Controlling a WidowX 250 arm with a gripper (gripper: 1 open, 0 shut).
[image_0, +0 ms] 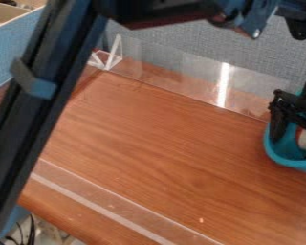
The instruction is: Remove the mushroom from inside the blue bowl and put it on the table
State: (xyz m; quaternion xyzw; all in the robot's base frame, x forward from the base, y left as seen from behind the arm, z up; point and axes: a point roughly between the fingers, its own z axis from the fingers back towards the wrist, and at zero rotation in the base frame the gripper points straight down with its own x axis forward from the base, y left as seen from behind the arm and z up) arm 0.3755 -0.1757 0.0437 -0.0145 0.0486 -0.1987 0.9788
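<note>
the table point(142, 144) fills the view, with the arm point(54, 86) crossing it from 7 to 12 o'clock. the blue bowl point(286, 153) sits at 3 o'clock, partly cut by the edge. the gripper point(296, 122) hangs over it, fingers released and spread. the mushroom should be inside the bowl, but the fingers partly hide it. i think it is best to go down straight, keep off the rim, and close only around the cap.
</note>
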